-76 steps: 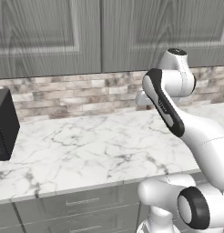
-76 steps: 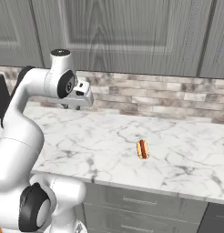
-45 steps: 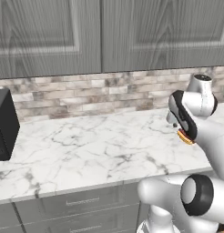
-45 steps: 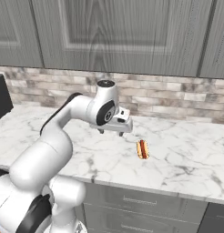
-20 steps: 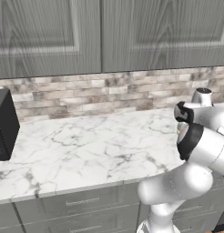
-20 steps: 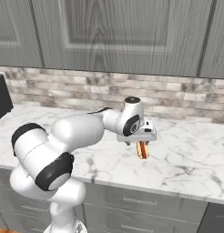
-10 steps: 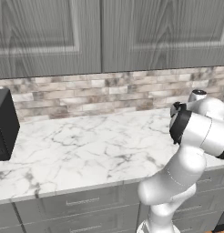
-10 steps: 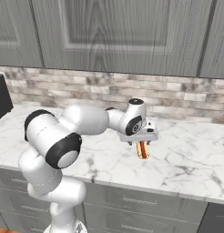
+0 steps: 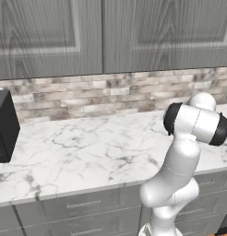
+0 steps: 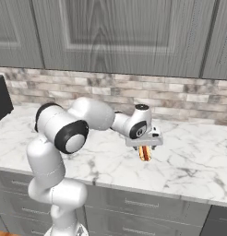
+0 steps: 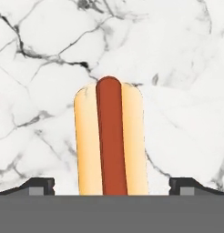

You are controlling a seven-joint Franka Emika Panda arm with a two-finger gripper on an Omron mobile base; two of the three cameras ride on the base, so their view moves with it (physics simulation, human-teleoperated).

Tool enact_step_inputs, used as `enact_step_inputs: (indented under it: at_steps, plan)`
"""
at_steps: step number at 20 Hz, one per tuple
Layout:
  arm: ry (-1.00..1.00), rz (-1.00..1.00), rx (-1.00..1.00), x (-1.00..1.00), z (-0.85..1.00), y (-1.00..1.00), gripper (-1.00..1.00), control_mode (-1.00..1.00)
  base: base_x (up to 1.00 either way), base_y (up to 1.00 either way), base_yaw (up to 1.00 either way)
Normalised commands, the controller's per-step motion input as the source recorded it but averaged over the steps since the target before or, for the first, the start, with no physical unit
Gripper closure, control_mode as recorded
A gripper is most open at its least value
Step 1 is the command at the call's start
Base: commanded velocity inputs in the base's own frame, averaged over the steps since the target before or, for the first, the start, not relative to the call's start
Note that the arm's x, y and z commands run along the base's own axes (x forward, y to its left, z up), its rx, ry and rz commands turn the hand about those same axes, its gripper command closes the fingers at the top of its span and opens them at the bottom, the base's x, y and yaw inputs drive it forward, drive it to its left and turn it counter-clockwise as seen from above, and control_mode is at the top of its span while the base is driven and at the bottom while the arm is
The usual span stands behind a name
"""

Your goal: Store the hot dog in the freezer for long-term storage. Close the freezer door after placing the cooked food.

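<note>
- The hot dog (image 11: pixel 111 139) is lying flat on the bench (image 10: pixel 189 161): a smooth, pale orange-yellow bun, long with rounded ends, and a glossy red sausage strip running down its middle.
- The hand (image 10: pixel 144 143) is hanging right over the hot dog, pointing down at it; in the hand view its two dark fingertips (image 11: pixel 38 185) are standing wide apart, one on each side of the bun, and touching nothing.
- In the right base view the hot dog (image 10: pixel 144 152) is showing just below the hand, towards the bench's front edge.
- The bench is carrying a polished white marble top with thin grey and black veins spreading around the hot dog.
- Behind the hot dog a backsplash (image 10: pixel 180 99) of rough beige, grey and brown brick-like tiles is running along the wall.
- Above that, grey wood-grain cabinets (image 10: pixel 120 32) with raised panel doors are hanging.
- Below the bench, grey drawers (image 9: pixel 83 205) with slim bar handles are sitting.
- Far to the left of the hot dog, a black box-shaped appliance (image 9: pixel 3 126) is standing on the bench.
</note>
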Motion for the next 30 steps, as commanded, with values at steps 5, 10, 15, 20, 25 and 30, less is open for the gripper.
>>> enact_step_inputs:
  at_steps: [5, 10, 15, 20, 25, 30]
  plan:
    - [0.07, 0.00, 0.00, 0.06, -0.34, 0.00, -1.00, -1.00, 0.00, 0.00, 0.00]
    - [0.03, 0.00, 0.00, 0.01, -0.25, 0.00, -1.00, -1.00, 0.00, 0.00, 0.00]
    - [0.02, 0.00, 0.04, 0.00, -0.21, 0.00, -1.00, -1.00, 0.00, 0.00, 0.00]
    - [0.05, 0.00, 0.10, 0.00, -0.32, 0.00, -1.00, -1.00, 0.00, 0.00, 0.00]
    - [0.00, 0.00, 0.04, 0.00, -0.14, 0.00, 1.00, -1.00, 0.00, 0.00, 0.00]
    - [0.00, -0.04, 0.00, 0.00, 0.00, 0.24, 1.00, -1.00, 0.00, 0.00, 0.00]
